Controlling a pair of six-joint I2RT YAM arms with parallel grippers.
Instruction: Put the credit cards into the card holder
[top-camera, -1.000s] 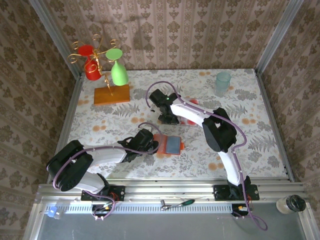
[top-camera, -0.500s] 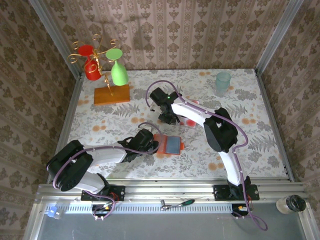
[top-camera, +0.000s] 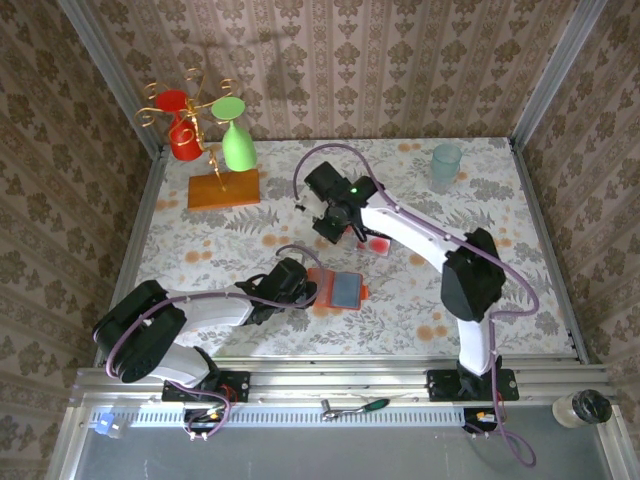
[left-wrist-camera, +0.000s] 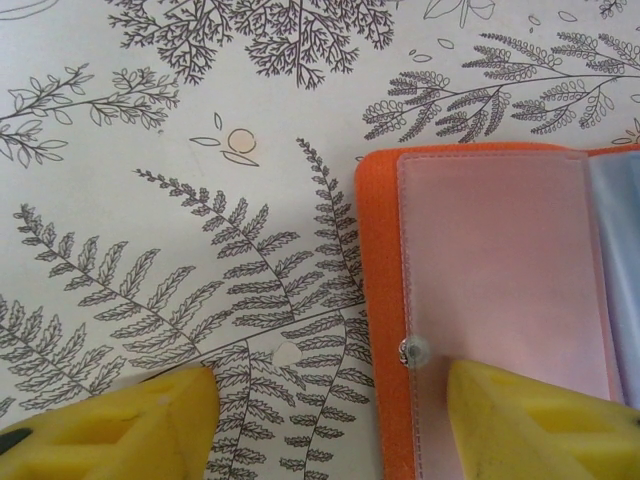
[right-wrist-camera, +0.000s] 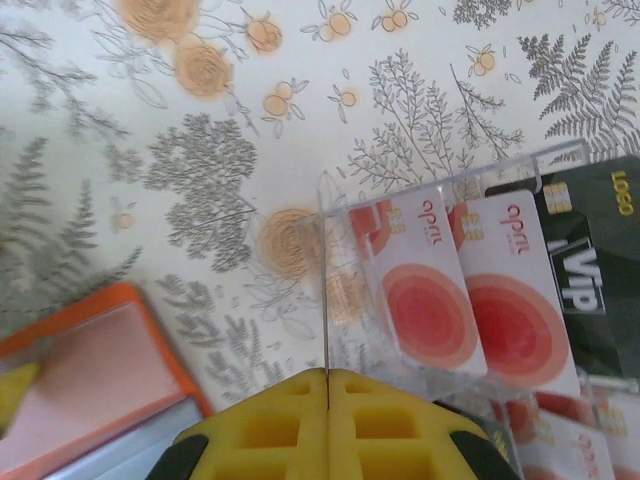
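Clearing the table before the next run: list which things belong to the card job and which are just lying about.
Belongs to the job: credit cards, in their clear tray; open orange card holder.

Just lying about: wooden-based stand hung with a red glass and a green glass; pale green cup; hand tool at the near edge; lidded jar.

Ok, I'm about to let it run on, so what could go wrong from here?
The right fingers are shut by the clear tray of credit cards; whether a card is pinched I cannot tell, so they may carry nothing. One left finger sits over the card holder, possibly blocking a pocket.
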